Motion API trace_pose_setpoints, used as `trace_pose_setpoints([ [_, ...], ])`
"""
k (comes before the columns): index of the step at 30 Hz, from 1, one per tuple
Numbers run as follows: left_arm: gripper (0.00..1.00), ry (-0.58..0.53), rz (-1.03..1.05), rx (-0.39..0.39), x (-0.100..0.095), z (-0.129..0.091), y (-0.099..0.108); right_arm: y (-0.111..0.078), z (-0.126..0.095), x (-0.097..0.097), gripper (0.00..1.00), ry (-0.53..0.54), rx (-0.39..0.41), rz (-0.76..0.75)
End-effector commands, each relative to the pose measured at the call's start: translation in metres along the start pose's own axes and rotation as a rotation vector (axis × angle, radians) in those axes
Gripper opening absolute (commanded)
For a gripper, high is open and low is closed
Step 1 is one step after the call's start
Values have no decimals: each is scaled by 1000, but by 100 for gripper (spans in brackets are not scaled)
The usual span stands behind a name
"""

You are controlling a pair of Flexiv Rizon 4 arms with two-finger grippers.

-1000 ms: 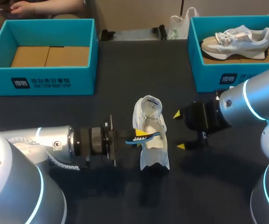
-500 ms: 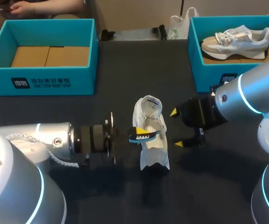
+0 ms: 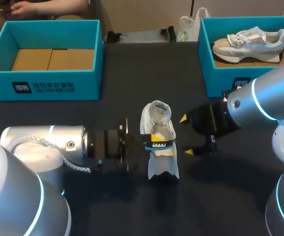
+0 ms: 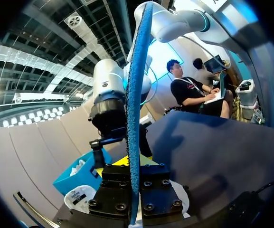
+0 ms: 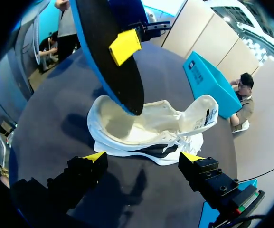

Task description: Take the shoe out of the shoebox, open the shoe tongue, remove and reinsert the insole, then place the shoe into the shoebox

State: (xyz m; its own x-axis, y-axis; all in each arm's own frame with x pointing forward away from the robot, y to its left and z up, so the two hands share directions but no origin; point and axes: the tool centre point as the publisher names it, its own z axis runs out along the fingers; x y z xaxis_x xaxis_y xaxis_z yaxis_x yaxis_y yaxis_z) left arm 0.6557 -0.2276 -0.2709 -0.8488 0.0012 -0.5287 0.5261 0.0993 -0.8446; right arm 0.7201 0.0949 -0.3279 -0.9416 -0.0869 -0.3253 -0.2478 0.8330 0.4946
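"Well behind the left tool (image 3: 150,143), what is recorded?"

"One empty shoebox (image 3: 85,73), standing apart from both arms."

"And between that tool's fingers?"

"The insole (image 5: 106,66), clamped edge-on from both sides. Its lower end is at the mouth of the shoe (image 3: 164,162), which lies on the tabletop (image 3: 122,206) just ahead of the tool."

"The right tool (image 3: 187,136)?"

"Fingers apart, gripping nothing. It is just beside the shoe, opposite the left tool, with no contact that I can see."

"Step in hand?"

"Judged to be the insole stage. The shoe is out, its mouth is wide open and the insole is unseated. Whether the insole is coming out or going in cannot be told."

"Next requirement?"

"For reinsertion, the insole must be angled toe-first and slid flat along the sole. The right tool would likely need to steady the light shoe. Boxing remains outstanding."
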Motion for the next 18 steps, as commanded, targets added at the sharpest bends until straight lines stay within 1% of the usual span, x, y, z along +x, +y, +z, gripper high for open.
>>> trace_pose_setpoints([
  [1, 0, 21, -3, -3, -2, 12, 10, 0, -1, 1, 100, -1, 0, 0],
  [10, 0, 36, -2, -31, 1, 12, 23, 0, -1, 1, 100, -1, 0, 0],
  [15, 0, 8, -6, 4, 1, 10, 14, 0, -1, 1, 100, -1, 0, 0],
  [18, 0, 6, -2, 6, 0, 8, 8, 0, -1, 1, 100, -1, 0, 0],
])
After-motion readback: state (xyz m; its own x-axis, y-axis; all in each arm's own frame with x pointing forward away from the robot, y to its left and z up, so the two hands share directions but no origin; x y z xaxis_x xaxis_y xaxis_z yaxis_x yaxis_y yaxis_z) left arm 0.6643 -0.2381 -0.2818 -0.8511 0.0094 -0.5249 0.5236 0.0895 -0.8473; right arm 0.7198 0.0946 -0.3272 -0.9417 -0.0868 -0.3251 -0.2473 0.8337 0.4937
